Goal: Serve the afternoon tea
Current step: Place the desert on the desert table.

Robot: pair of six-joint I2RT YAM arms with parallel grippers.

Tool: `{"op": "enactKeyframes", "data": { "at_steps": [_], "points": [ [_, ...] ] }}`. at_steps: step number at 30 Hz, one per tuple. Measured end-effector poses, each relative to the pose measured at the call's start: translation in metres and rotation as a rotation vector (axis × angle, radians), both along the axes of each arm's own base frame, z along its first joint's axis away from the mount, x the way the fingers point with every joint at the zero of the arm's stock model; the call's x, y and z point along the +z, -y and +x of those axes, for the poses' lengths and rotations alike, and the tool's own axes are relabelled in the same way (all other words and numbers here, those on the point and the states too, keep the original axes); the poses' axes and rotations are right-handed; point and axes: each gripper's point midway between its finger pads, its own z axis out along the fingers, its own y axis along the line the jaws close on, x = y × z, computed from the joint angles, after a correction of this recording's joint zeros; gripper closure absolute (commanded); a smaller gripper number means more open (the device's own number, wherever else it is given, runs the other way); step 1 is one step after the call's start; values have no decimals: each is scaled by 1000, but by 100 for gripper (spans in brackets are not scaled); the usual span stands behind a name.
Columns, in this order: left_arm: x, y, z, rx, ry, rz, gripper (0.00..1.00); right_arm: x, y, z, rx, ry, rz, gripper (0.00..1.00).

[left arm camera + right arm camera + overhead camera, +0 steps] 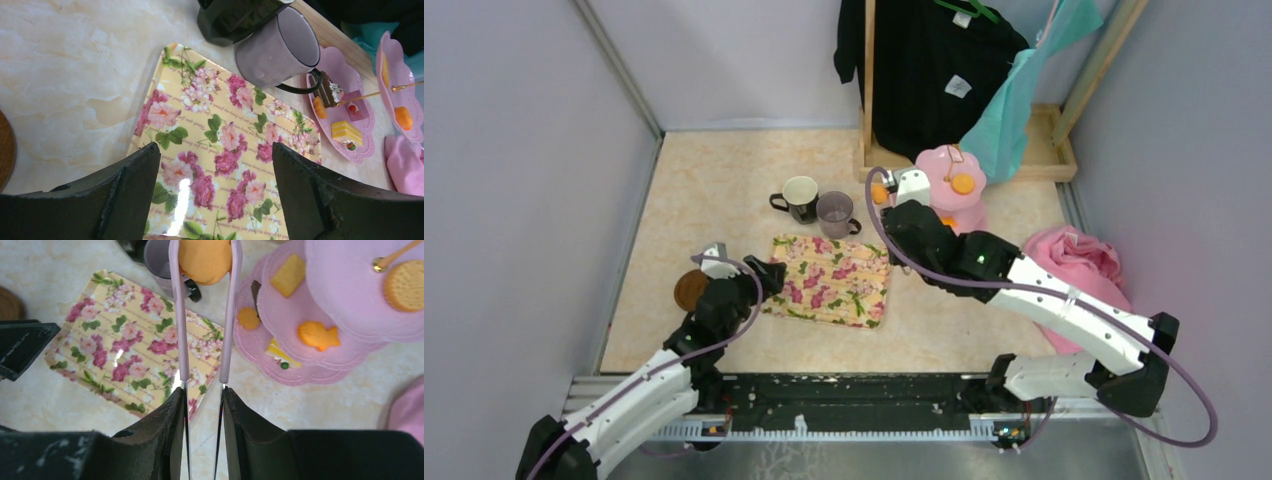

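The pink three-tier stand (952, 185) stands at the back right with orange, yellow and brown snacks on its tiers (345, 305). My right gripper (204, 395) is shut on pink-tipped tongs (179, 315). The tongs pinch a round orange snack (205, 260) in the air, left of the stand and over the smoky mug (834, 213). The black mug (799, 197) stands beside the smoky one. My left gripper (216, 165) hangs open over the near left end of the flower-patterned tray (220, 130), nothing between its fingers. One brown coaster (691, 290) lies to its left.
A pink cloth (1079, 260) is heaped at the right beside my right arm. A wooden clothes rack (1044, 150) with a black shirt (944, 70) and a teal garment stands behind the stand. Grey walls close in both sides.
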Motion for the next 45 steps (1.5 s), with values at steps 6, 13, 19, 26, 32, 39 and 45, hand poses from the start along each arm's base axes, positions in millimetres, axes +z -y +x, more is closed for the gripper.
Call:
{"op": "enactKeyframes", "data": {
  "at_steps": [6, 13, 19, 26, 32, 39, 45],
  "points": [
    [7, 7, 2, -38, 26, 2, 12, 6, 38, 15, -128, -4, -27, 89],
    [6, 10, 2, -57, 25, 8, 12, 0, 81, 40, -253, -29, -66, 89],
    [5, 12, 2, -65, 22, 10, 12, -5, 103, 61, -305, -65, -74, 89],
    [4, 13, 2, -69, 20, 9, 12, -6, 98, 80, -289, -79, -60, 88],
    [5, 14, 2, -72, 20, 9, 12, -12, 101, 89, -292, -105, -45, 86],
    [5, 14, 2, -72, 21, 8, 12, -16, 96, 93, -277, -122, -31, 68],
    [5, 14, 2, -72, 22, 7, 12, -13, 93, 93, -265, -121, -17, 63]
  ]
}}
